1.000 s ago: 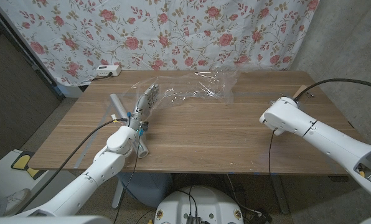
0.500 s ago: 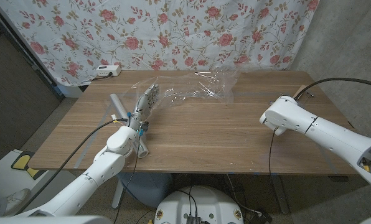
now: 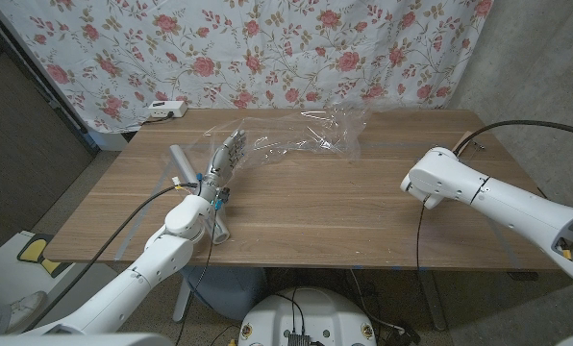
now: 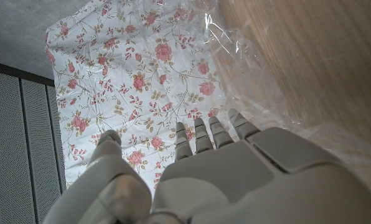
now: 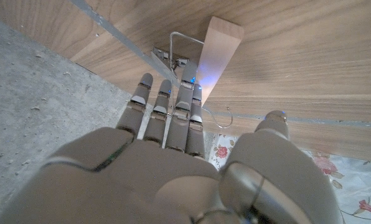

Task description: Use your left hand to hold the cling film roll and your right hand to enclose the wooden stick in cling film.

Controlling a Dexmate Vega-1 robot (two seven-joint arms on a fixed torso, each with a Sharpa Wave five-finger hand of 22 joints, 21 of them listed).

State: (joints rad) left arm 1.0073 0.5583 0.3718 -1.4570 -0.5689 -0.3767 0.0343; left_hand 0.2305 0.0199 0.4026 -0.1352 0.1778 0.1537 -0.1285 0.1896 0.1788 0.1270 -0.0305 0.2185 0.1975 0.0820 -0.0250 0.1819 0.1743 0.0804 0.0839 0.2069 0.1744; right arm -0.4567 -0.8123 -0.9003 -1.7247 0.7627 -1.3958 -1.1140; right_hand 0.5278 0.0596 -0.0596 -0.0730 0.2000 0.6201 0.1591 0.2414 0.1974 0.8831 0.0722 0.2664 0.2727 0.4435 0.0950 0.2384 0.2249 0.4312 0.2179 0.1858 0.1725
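Note:
The grey cling film roll (image 3: 183, 163) lies on the left part of the wooden table (image 3: 325, 216). A crumpled clear sheet of film (image 3: 306, 135) stretches from it toward the far middle. My left hand (image 3: 223, 160) is over the sheet beside the roll, its fingers (image 4: 201, 134) straight and apart, gripping nothing I can see. The film (image 4: 248, 68) lies just past them. The short wooden stick (image 3: 466, 140) sits at the far right edge. My right hand (image 5: 173, 155) points straight fingers at the stick (image 5: 220, 50), a short way off it and holding nothing.
A floral curtain (image 3: 267, 48) hangs behind the table. A white power strip (image 3: 166, 109) sits at the back left. A metal bracket and wire (image 5: 179, 50) lie on the table top near the stick.
The right forearm has swung slightly while its wrist stays in place. The left hand, roll and film have not moved.

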